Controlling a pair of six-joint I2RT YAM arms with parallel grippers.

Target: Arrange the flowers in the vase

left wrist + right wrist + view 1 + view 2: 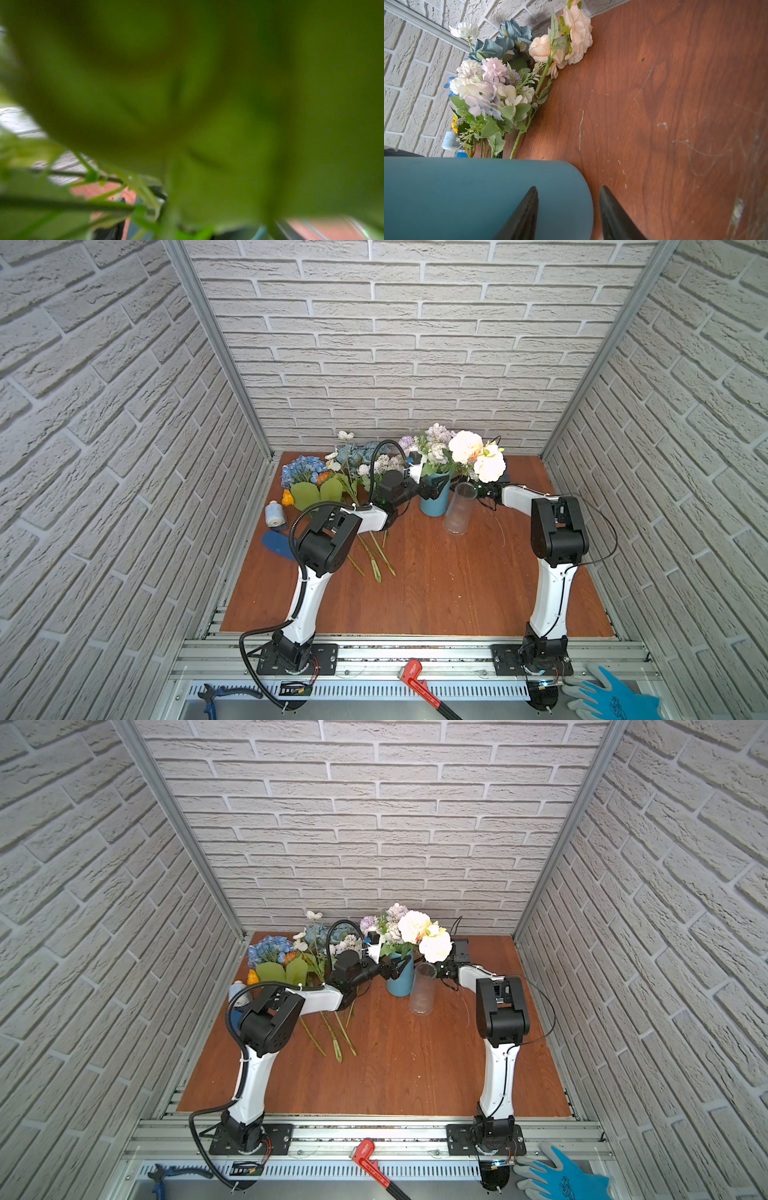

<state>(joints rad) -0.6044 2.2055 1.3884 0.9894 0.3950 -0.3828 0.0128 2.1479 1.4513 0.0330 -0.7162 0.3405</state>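
The blue vase (435, 506) stands at the back middle in both top views, holding lilac-white clusters (438, 439) and tall cream roses (465, 446). More flowers lie in a pile to its left: blue hydrangea (303, 468), dusty-blue roses (508, 41), an orange bloom (287, 497) and long stems (376, 556). My left gripper (433, 490) is at the vase's left rim, open. Blurred green leaves (187, 93) fill the left wrist view. My right gripper (569, 188) is open and empty, low beside the vase (467, 197), on its right. A cream-peach rose stem (571, 37) shows beyond the vase.
A clear glass cylinder (459, 508) stands just right of the vase, in front of my right gripper. A blue-white spool (276, 514) and a flat blue piece (276, 545) lie at the left edge. A red wrench (419, 684), pliers (212, 697) and a blue glove (611, 697) lie on the front rail.
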